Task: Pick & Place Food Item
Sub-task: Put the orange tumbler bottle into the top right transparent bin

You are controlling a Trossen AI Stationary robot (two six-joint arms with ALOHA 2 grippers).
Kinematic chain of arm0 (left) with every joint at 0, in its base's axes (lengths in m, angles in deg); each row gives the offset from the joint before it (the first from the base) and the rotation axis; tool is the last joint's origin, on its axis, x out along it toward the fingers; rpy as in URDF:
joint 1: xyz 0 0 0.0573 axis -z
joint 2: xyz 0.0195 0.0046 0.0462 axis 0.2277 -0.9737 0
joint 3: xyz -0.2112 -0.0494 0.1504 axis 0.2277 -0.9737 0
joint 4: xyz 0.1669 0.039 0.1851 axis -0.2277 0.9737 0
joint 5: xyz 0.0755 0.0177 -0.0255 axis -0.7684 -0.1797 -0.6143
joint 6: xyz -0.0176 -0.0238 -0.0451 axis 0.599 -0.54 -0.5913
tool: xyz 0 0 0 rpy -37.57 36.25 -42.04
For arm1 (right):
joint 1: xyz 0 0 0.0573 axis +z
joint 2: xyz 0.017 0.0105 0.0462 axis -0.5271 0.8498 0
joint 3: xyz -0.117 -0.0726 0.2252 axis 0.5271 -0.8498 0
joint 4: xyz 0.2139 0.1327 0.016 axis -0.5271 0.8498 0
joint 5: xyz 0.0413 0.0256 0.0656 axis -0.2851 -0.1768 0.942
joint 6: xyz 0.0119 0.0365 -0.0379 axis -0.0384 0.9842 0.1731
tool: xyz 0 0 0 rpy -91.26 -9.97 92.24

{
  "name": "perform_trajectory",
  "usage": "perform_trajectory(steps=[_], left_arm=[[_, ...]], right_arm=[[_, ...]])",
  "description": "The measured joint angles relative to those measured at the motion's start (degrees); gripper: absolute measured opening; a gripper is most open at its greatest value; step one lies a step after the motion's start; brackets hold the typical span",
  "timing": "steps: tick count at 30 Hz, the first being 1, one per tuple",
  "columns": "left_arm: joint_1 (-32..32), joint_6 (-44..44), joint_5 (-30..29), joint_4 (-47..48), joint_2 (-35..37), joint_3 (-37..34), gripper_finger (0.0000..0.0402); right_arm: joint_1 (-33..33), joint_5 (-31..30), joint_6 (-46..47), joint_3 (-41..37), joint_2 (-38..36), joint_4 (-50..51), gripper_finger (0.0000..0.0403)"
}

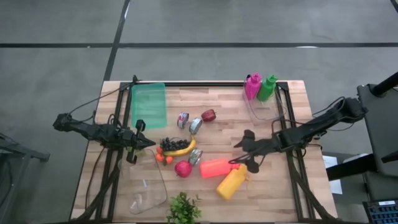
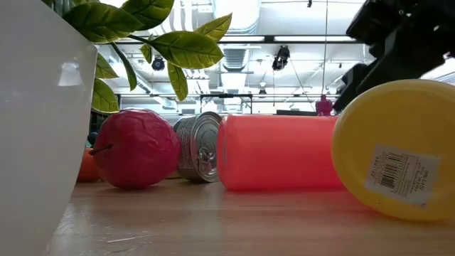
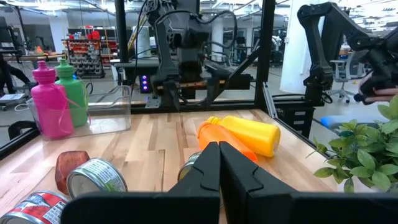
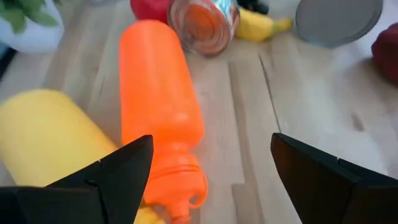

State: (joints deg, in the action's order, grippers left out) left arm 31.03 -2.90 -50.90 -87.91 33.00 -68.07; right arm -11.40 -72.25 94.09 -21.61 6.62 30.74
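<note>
As the right gripper (image 4: 208, 177) hangs spread wide over the orange bottle (image 4: 160, 102), it could roll against the yellow bottle (image 4: 53, 140); left gripper (image 3: 219, 168) clenched, empty

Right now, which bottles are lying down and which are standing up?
The orange bottle and yellow bottle lie on their sides, near the open right gripper. The pink bottle and green bottle stand upright at the far edge.

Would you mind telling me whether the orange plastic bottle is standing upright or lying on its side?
Lying on its side: the orange plastic bottle rests lengthwise on the wooden table.
</note>
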Motion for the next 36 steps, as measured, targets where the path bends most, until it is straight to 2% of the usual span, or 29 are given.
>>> perform_trajectory(steps=[4,9,16,19,24,36], left_arm=[[0.0,0.0,0.0,0.0,0.0,0.0,0.0000],[0.0,0.0,0.0,0.0,0.0,0.0,0.0000],[0.0,0.0,0.0,0.0,0.0,0.0,0.0000],[0.0,0.0,0.0,0.0,0.0,0.0,0.0000],[0.0,0.0,0.0,0.0,0.0,0.0,0.0000],[0.0,0.0,0.0,0.0,0.0,0.0,0.0000]], right_arm=[[0.0,0.9,1.1,0.6,3.3,-0.3,0.0324],[0.0,5.6,1.1,3.0,7.3,-0.2,0.0324],[0.0,6.6,1.3,5.5,13.0,0.8,0.0324],[0.0,9.0,1.4,5.8,14.6,1.5,0.0324],[0.0,10.8,2.8,5.8,16.3,1.8,0.0324],[0.0,10.8,2.5,5.8,18.5,1.2,0.0324]])
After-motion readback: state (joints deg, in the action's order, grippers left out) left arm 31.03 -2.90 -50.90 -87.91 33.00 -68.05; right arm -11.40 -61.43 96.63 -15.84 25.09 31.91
